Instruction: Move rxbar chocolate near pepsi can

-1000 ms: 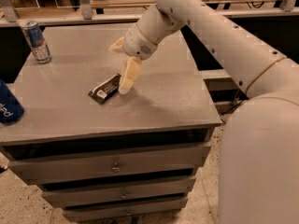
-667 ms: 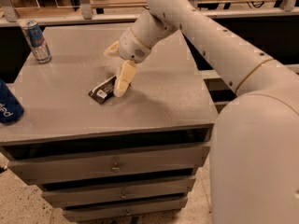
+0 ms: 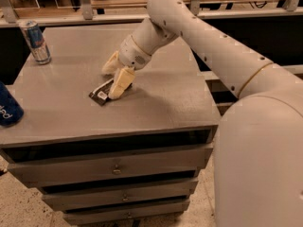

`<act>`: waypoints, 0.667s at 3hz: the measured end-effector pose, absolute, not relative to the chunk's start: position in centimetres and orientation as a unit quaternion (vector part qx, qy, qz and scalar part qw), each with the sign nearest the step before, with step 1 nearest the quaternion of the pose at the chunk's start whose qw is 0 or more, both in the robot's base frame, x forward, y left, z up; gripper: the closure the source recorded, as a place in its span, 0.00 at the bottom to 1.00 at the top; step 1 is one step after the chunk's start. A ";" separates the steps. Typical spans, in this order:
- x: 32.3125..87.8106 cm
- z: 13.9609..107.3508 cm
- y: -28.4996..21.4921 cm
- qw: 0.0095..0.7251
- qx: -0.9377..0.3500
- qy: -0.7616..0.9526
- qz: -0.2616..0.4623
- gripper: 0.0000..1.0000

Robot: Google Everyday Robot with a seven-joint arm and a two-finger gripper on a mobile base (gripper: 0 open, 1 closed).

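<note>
Roughly mid-table lies the rxbar chocolate (image 3: 100, 95), flat on the grey top, set at a slant with its white label patch at the lower left end. Only that left end shows clearly; its right part is covered by the near finger (image 3: 121, 82) of the gripper (image 3: 110, 83). The gripper is down at the bar with its two pale fingers spread apart, one on the near side of the bar and one behind it. Whether either finger touches the wrapper cannot be told.

Up and to the right of the bar, the white arm (image 3: 213, 46) slopes away to the robot's bulky body (image 3: 265, 164), which fills the lower right and is cut off by the frame.

Well to the left of the bar, and slightly nearer the front, stands the pepsi can (image 3: 6, 110), dark blue with white lettering. The left edge cuts it, so only part of it shows and the lettering cannot be read.

Far up and left of the bar, at the back corner, a slim silver-and-blue can (image 3: 35, 41) stands upright.

Below the bar, under the table (image 3: 165, 96) top, grey drawers (image 3: 113, 167) stack downward, the lowest cut off.
</note>
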State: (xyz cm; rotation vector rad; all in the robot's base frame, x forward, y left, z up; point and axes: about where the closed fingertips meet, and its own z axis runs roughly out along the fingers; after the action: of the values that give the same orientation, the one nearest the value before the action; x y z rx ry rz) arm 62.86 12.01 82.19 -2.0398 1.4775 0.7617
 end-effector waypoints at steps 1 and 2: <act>62.8 82.4 12.0 0.252 -0.750 0.544 0.280 0.64; 62.8 82.8 12.0 0.252 -0.750 0.544 0.280 0.87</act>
State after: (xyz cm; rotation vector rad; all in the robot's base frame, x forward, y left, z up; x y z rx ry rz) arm 62.84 11.99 82.81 -2.0386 1.4783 0.7627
